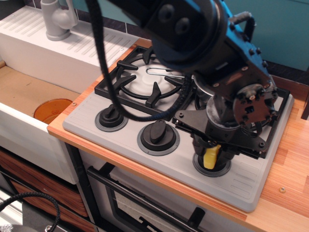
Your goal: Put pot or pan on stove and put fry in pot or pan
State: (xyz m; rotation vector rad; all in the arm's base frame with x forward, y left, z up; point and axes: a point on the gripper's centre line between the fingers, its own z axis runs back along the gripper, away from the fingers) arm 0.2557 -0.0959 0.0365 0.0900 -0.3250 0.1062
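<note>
Black jaws straddle the yellow fry [210, 158] standing on the right knob [212, 166]; clamped or apart, I cannot tell. A shallow grip (mostly hidden) could tip it off.

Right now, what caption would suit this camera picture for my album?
Robot gripper closing around a yellow fry standing on the stove rightmost knob.

text: none legible | labels: none | brands: none | numbers: none
</note>
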